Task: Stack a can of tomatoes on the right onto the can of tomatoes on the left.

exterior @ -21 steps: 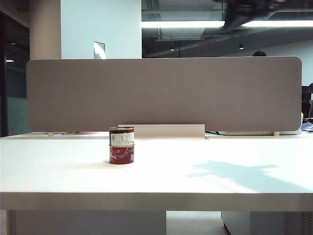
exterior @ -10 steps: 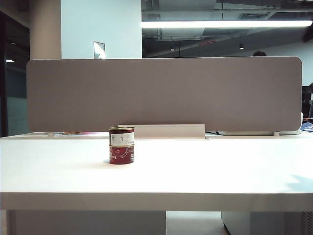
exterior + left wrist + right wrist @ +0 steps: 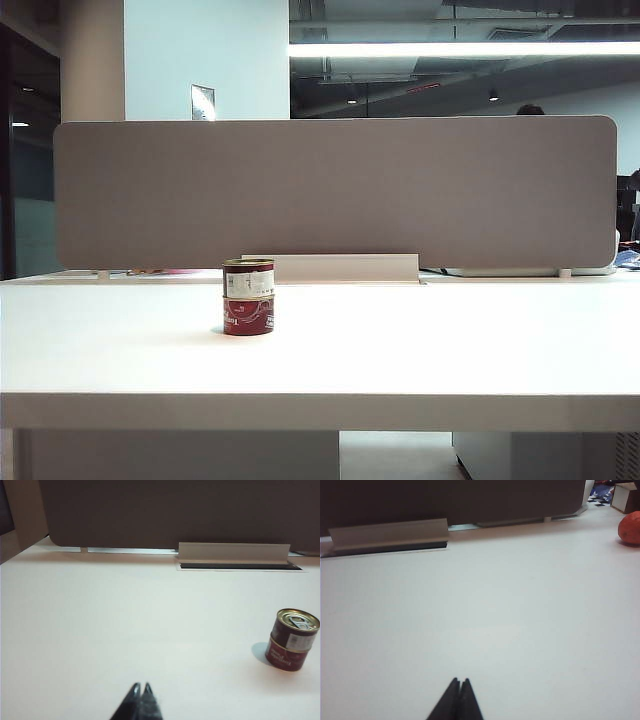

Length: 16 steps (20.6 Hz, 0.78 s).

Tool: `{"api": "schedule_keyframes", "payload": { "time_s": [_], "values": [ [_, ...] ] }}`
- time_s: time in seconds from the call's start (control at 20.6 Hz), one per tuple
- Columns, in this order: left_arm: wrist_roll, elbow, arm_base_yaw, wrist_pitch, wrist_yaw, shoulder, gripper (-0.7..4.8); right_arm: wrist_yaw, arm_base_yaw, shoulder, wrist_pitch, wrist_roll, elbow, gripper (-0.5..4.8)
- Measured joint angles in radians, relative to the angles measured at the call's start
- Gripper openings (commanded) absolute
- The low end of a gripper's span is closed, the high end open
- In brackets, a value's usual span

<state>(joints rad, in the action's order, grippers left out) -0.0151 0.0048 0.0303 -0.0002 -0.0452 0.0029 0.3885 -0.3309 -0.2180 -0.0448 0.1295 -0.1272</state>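
Inspection finding: the stack is in place. The upper tomato can sits squarely on the lower tomato can, rims aligned as far as the exterior view shows, with no visible lean. The pair stands on the white counter, just in front of the left end of the metal cable tray that runs along the foot of the grey partition panel.

The left wrist view confirms this: upper tomato can with its pull-tab lid uppermost, seated on the lower tomato can, both upright and well apart from the left hand.

Left hand: fingertips pressed together, holding nothing, low over bare counter on the near side of the stack, well apart from it.

Right hand: fingertips likewise together, empty, low over bare counter with the cable tray far ahead of it. The cans do not appear in its view. A red-orange rounded object, not identifiable, lies at the far edge of that view, well away from the tray.

Neither arm appears in the exterior view; both sit clear of the stack.

Assessment: the stacking appears complete. No can remains standing alone anywhere in view. Nothing further seems required beyond the arms resting clear; the only residual concern is the stack's stability, and the pictures show no sign of tilt.
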Motion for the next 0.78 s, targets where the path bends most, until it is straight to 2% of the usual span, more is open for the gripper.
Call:
{"api": "schedule_keyframes", "payload": {
  "time_s": [0.15,0.24,0.39,0.53,0.63,0.78],
  "values": [
    [0.000,0.000,0.000,0.000,0.000,0.000,-0.06,-0.004,0.000,0.124,-0.068,0.003,0.021,-0.02],
    [0.000,0.000,0.000,0.000,0.000,0.000,-0.06,-0.039,0.041,0.190,-0.126,0.012,0.031,-0.01],
    [0.000,0.000,0.000,0.000,0.001,0.000,-0.06,-0.137,0.160,0.216,-0.191,0.029,0.058,-0.01],
    [0.000,0.000,0.000,0.000,0.000,0.000,-0.06,-0.246,0.273,0.216,-0.192,0.034,0.080,-0.01],
    [0.000,0.000,0.000,0.000,0.000,0.000,-0.06,-0.293,0.293,0.216,-0.180,0.035,0.104,-0.01],
    [0.000,0.000,0.000,0.000,0.000,0.000,-0.06,-0.303,0.298,0.216,-0.151,0.027,0.117,-0.01]
  ]
}}
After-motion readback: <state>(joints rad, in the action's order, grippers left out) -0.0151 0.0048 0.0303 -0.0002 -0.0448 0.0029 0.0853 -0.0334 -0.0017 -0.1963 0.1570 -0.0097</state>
